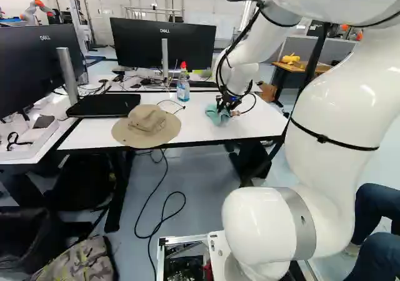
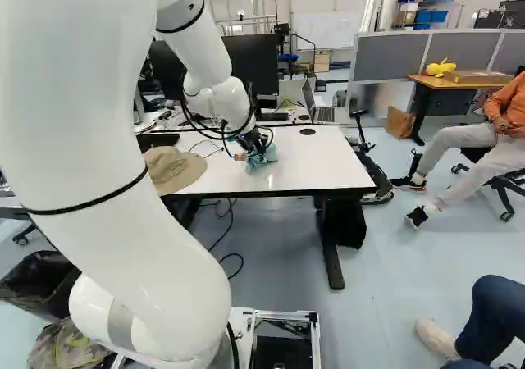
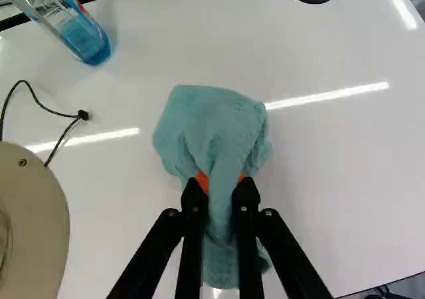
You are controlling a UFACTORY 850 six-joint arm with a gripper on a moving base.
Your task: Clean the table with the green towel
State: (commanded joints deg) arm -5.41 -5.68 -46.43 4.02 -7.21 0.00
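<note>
White arm (image 1: pixel 337 97) is filling the left base view's right; gripper (image 3: pixel 220 186) is pinching the towel (image 3: pixel 209 123); flat strokes should be skirting the hat (image 1: pixel 147 122).

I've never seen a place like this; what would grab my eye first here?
Probably the huge white robot arm, rising from the foot of the left base view and reaching over a white table. At its far end, a black gripper pinches a crumpled green towel against the tabletop. Then perhaps the tan sun hat near the table's front edge.
</note>
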